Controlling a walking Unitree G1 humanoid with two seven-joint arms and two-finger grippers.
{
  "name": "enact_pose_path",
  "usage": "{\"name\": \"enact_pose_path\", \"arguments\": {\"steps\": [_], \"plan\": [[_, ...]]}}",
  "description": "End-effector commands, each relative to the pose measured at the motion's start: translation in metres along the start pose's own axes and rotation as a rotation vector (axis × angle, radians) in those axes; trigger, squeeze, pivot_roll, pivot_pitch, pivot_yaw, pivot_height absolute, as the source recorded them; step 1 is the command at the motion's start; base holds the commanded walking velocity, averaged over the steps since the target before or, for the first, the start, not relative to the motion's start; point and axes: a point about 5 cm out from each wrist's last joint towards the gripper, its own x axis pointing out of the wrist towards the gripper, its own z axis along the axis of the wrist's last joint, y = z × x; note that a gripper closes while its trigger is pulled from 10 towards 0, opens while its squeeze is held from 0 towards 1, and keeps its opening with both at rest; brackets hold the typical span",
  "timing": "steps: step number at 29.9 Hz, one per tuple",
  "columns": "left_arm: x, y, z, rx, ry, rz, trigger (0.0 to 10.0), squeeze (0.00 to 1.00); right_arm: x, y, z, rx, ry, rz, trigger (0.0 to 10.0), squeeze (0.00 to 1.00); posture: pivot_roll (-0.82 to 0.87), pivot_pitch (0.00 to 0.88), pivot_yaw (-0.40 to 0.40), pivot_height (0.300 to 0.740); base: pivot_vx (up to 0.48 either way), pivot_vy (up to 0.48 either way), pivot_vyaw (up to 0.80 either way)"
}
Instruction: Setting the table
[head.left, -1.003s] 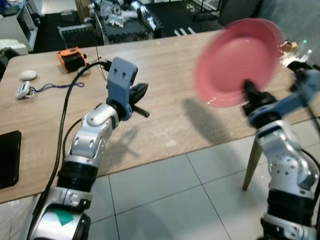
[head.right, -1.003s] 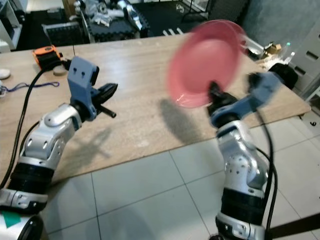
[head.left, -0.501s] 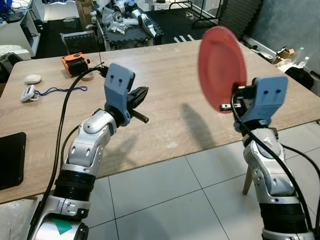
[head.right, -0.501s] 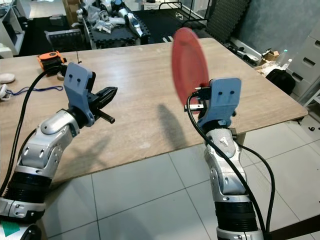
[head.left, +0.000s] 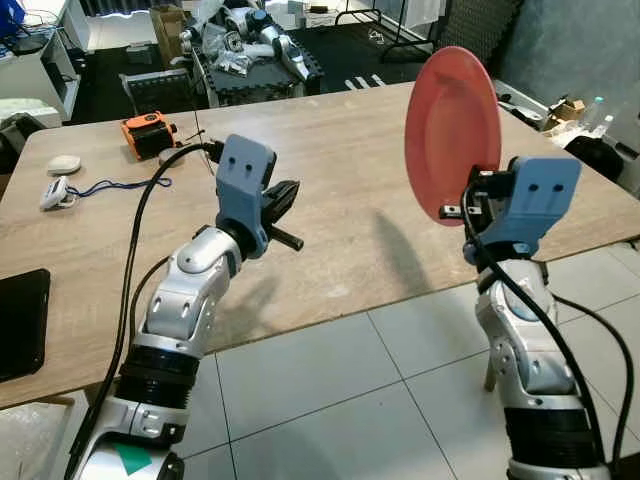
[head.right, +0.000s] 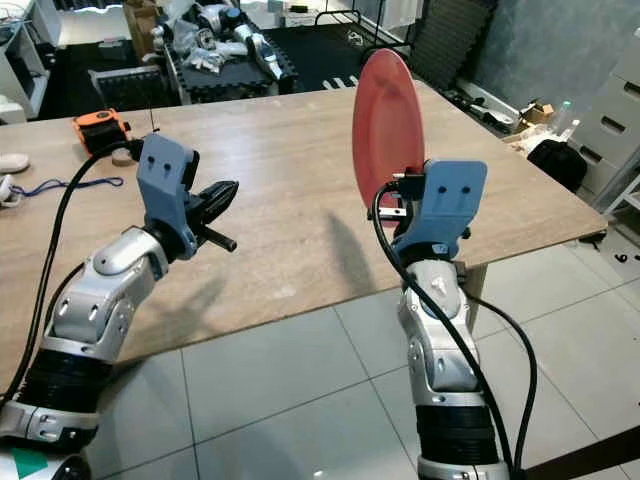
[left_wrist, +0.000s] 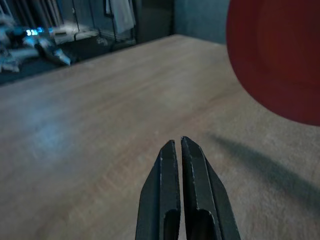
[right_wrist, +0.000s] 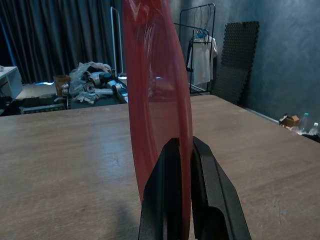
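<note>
A red plate (head.left: 452, 130) stands on edge in the air over the right part of the wooden table (head.left: 330, 170). My right gripper (right_wrist: 182, 150) is shut on the plate's lower rim, near the table's front right edge. In the right wrist view the plate (right_wrist: 157, 115) rises edge-on between the black fingers (right_wrist: 165, 200). My left gripper (head.left: 285, 198) hovers above the table's front middle, fingers shut with nothing between them. The left wrist view has the plate (left_wrist: 280, 55) ahead of that gripper (left_wrist: 178, 145).
An orange device (head.left: 146, 133), a white object (head.left: 64, 162) and a corded item (head.left: 50, 190) lie at the table's far left. A black tablet (head.left: 20, 322) lies at the near left edge. Clutter (head.left: 245, 30) stands on the floor behind. Tiled floor (head.left: 330, 400) lies in front.
The plate has swung from face-on and blurred to upright and edge-on, held steady by my right gripper. The left arm has barely shifted.
</note>
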Motion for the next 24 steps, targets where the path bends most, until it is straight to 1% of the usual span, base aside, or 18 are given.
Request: {"name": "enact_pose_path", "arguments": {"steps": [1, 2, 3, 4, 5, 7, 9, 11, 14, 17, 24], "plan": [[0.0, 0.003, -0.007, -0.038, 0.033, 0.025, 10.0, 0.0, -0.003, -0.005, -0.007, 0.026, 0.014, -0.012, 10.0, 0.0, -0.05, 0.13, 0.095, 0.74, 0.0, 0.0, 0.0], [-0.001, 0.003, -0.01, -0.042, 0.04, 0.034, 10.0, 0.0, -0.004, -0.002, -0.01, 0.014, 0.023, 0.024, 10.0, 0.0, -0.05, 0.128, 0.095, 0.74, 0.0, 0.0, 0.0], [-0.001, 0.003, -0.01, -0.042, 0.04, 0.034, 10.0, 0.0, -0.004, -0.002, -0.01, 0.014, 0.023, 0.024, 10.0, 0.0, -0.05, 0.128, 0.095, 0.74, 0.0, 0.0, 0.0], [-0.001, 0.003, -0.013, -0.046, 0.046, 0.041, 10.0, 0.0, -0.006, 0.0, -0.013, -0.011, 0.026, 0.053, 10.0, 0.0, -0.05, 0.128, 0.095, 0.74, 0.0, 0.0, 0.0], [-0.002, 0.003, -0.015, -0.049, 0.048, 0.049, 10.0, 0.0, -0.009, 0.003, -0.017, -0.013, 0.044, 0.089, 10.0, 0.0, -0.05, 0.121, 0.093, 0.74, 0.0, 0.0, 0.0], [-0.007, 0.002, -0.019, -0.04, 0.045, 0.066, 10.0, 0.0, -0.014, 0.004, -0.022, -0.038, 0.055, 0.116, 10.0, 0.0, -0.05, 0.116, 0.091, 0.74, 0.0, 0.0, 0.0], [-0.012, 0.001, -0.022, -0.043, 0.041, 0.078, 10.0, 0.0, -0.017, 0.003, -0.026, -0.041, 0.06, 0.118, 10.0, 0.0, -0.05, 0.112, 0.086, 0.74, 0.0, 0.0, 0.0], [-0.016, -0.001, -0.023, -0.023, 0.036, 0.075, 10.0, 0.0, -0.018, 0.0, -0.027, -0.043, 0.064, 0.114, 10.0, 0.0, -0.04, 0.108, 0.078, 0.74, 0.0, 0.0, 0.0], [-0.017, 0.0, -0.023, -0.008, 0.041, 0.078, 10.0, 0.0, -0.018, -0.003, -0.027, -0.045, 0.06, 0.106, 10.0, 0.0, -0.04, 0.111, 0.074, 0.74, 0.0, 0.0, 0.0], [-0.016, 0.002, -0.024, -0.009, 0.044, 0.09, 10.0, 0.0, -0.015, -0.002, -0.025, -0.046, 0.046, 0.107, 10.0, 0.0, -0.04, 0.113, 0.075, 0.74, 0.0, 0.0, 0.0], [-0.015, 0.001, -0.025, -0.011, 0.047, 0.097, 10.0, 0.0, -0.015, -0.001, -0.025, -0.044, 0.039, 0.115, 10.0, 0.0, -0.04, 0.113, 0.076, 0.74, 0.0, 0.0, 0.0]]}}
